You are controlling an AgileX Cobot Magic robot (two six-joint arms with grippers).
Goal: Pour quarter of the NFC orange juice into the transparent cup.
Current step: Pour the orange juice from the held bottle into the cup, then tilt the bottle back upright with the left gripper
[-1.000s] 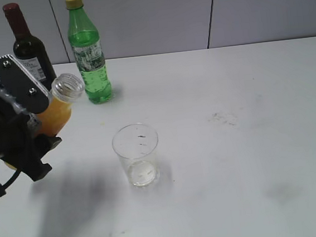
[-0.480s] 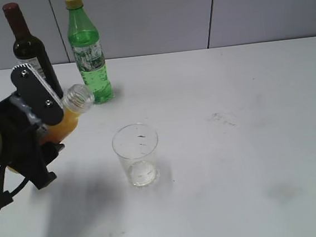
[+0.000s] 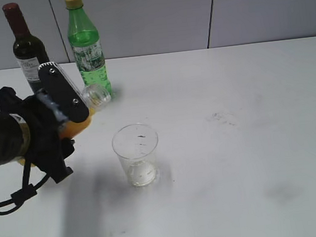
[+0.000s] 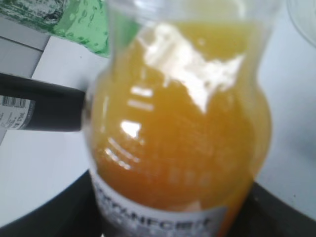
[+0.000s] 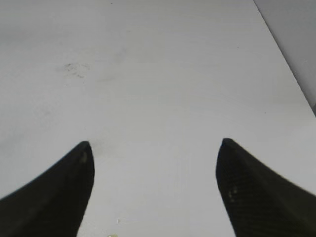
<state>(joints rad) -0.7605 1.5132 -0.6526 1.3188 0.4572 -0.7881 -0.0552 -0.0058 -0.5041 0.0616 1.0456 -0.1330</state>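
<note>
My left gripper (image 3: 62, 113) is shut on the NFC orange juice bottle (image 3: 84, 111) and holds it tilted, its open mouth pointing right, above and left of the transparent cup (image 3: 137, 154). The bottle fills the left wrist view (image 4: 182, 123), orange liquid above a label reading "NFC". The cup stands upright on the white table (image 3: 248, 121) and looks empty. My right gripper (image 5: 154, 158) is open over bare table and is not seen in the exterior view.
A green bottle with a yellow cap (image 3: 87, 49) and a dark wine bottle (image 3: 27, 47) stand at the back left, behind my left arm. Both show at the left of the left wrist view.
My left gripper has carried the juice bottle to the right toward the cup and tilted it further, its mouth lower and closer to the cup's rim.
</note>
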